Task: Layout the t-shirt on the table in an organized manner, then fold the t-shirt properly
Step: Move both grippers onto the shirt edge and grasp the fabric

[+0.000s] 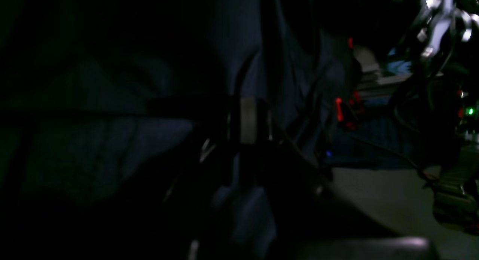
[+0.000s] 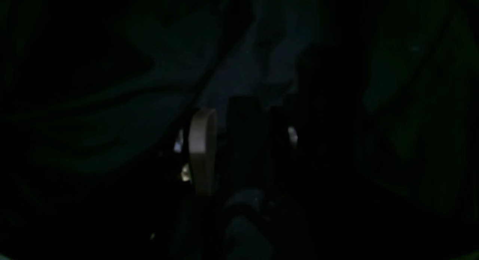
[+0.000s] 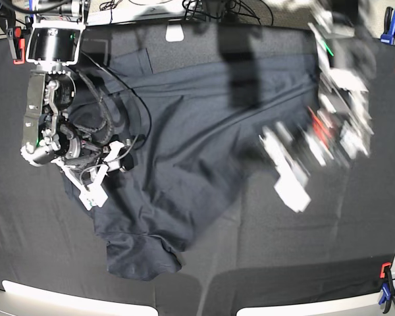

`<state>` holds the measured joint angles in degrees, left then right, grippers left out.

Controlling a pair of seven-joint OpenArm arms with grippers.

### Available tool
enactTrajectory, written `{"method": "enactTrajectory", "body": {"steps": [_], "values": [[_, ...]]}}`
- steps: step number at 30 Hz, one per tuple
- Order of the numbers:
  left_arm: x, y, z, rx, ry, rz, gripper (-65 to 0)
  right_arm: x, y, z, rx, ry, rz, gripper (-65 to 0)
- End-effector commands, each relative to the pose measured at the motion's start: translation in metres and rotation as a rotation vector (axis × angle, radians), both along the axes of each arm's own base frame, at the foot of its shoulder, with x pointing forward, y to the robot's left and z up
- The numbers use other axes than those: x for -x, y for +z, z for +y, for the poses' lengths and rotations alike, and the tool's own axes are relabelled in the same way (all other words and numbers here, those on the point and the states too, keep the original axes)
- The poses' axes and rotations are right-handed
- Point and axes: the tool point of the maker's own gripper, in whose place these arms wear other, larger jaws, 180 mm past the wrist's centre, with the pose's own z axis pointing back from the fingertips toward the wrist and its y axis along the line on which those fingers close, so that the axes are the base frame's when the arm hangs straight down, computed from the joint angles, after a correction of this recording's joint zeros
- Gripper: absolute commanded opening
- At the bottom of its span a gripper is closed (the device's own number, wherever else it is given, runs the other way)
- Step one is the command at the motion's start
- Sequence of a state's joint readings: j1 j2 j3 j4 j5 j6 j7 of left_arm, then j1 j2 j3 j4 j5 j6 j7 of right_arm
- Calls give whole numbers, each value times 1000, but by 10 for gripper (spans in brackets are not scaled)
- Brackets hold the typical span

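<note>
While the t-shirt (image 3: 204,125) sprawls rumpled (black creased table (image 3: 316,243)), left end effector (image 3: 293,187) pressed together, right end effector (image 3: 95,191) unclear

The t-shirt (image 3: 204,125) is soft, matt dark cloth, rumpled into folds. The desk (image 3: 329,250) wears a flatter matt black cloth with faint creases. The clamps (image 3: 386,288) at its edges look like smooth, slightly glossy red and blue plastic.

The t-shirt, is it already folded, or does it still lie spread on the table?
Spread, unfolded: the t-shirt lies open but wrinkled across the table, its lower-left end bunched.
</note>
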<state>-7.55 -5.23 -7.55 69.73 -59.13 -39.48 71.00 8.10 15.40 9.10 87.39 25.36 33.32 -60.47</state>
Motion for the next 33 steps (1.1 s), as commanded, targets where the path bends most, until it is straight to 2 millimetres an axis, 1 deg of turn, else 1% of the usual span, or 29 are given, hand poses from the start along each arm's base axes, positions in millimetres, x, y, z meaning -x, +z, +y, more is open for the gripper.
{"method": "enactTrajectory", "body": {"steps": [1, 3, 5, 7, 9, 11, 13, 14, 15, 16, 19, 21, 24, 29, 33], "values": [[-10, 17, -2, 39, 11, -50, -650, -13, 18, -2, -8, -2, -66, -424], [-6, 13, -3, 41, 11, -37, -640, -13, 18, -2, -8, -1, -66, -424], [-5, 12, -1, 30, 4, -36, -583, -13, 18, -2, -8, -1, -66, -424], [-6, 18, 3, 42, -6, -43, -512, -13, 18, -2, -8, -1, -66, -424], [-7, 33, 9, 83, -22, -65, -467, -13, 18, -2, -8, -1, -66, -424], [-11, 57, 17, 136, -37, -110, -462, -13, 18, -2, -8, -1, -66, -424], [-18, 79, 29, 159, -31, -177, -462, -13, 18, -2, -8, -2, -65, -424], [-24, 86, 36, 143, -18, -209, -462, -13, 18, -2, -8, -2, -65, -424], [-29, 87, 42, 105, -8, -232, -462, -13, 18, -2, -8, -2, -65, -424], [-34, 83, 48, 46, 4, -248, -462, -13, 18, -2, -8, -2, -65, -424], [-49, 62, 65, -129, 62, -277, -462, -13, 17, -2, -8, -1, -63, -424], [-54, 49, 74, -218, 90, -291, -462, -13, 17, -2, -8, -1, -63, -424], [-49, 35, 80, -289, 82, -274, -462, -13, 17, -2, -8, -1, -63, -424], [-34, 17, 82, -312, 76, -233, -462, -13, 17, -2, -8, -1, -63, -424], [-36, -1, 91, -423, 118, -272, -462, -13, 17, -1, -9, -1, -64, -424]]}}
